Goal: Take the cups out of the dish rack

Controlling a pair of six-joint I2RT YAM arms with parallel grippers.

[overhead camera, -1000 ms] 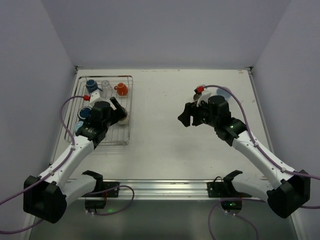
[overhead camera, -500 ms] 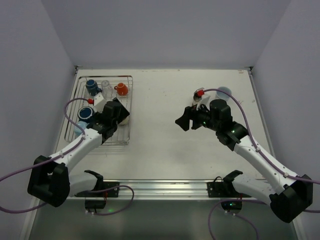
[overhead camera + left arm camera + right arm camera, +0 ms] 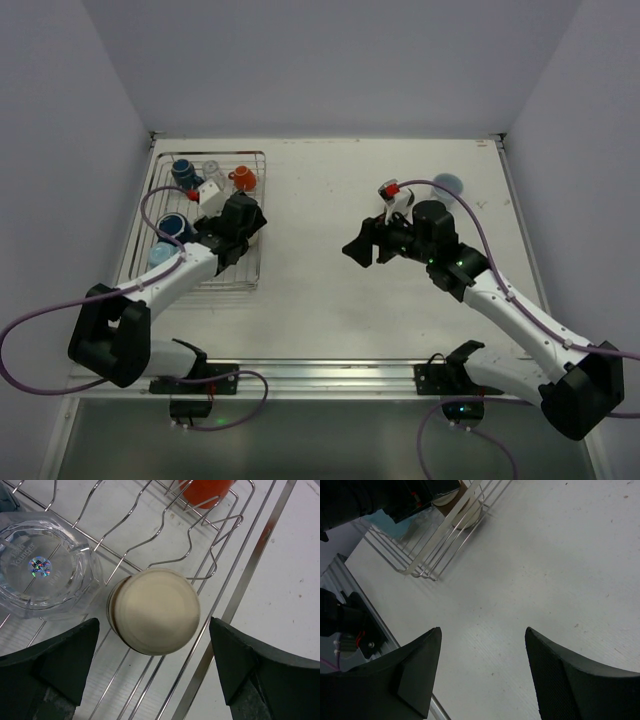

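The silver wire dish rack (image 3: 259, 270) sits at the table's left. It holds two dark blue mugs (image 3: 181, 170) (image 3: 170, 226), a clear glass (image 3: 212, 170), an orange mug (image 3: 244, 178) and a light blue cup (image 3: 158, 255). A cream cup (image 3: 157, 611) stands upside down by the rack's right rim, next to the clear glass (image 3: 42, 565). My left gripper (image 3: 155, 665) is open just above the cream cup, one finger on each side, not touching it. My right gripper (image 3: 482, 645) is open and empty over bare table near the middle (image 3: 358, 250).
A pale blue cup (image 3: 447, 184) stands on the table at the far right, behind the right arm. The rack's corner (image 3: 435, 555) and the cream cup (image 3: 467, 515) show in the right wrist view. White walls close in the table on three sides.
My left gripper has moved farther over the rack and come down over the cream cup. My right gripper has moved left toward the table's middle. Both have stayed open.
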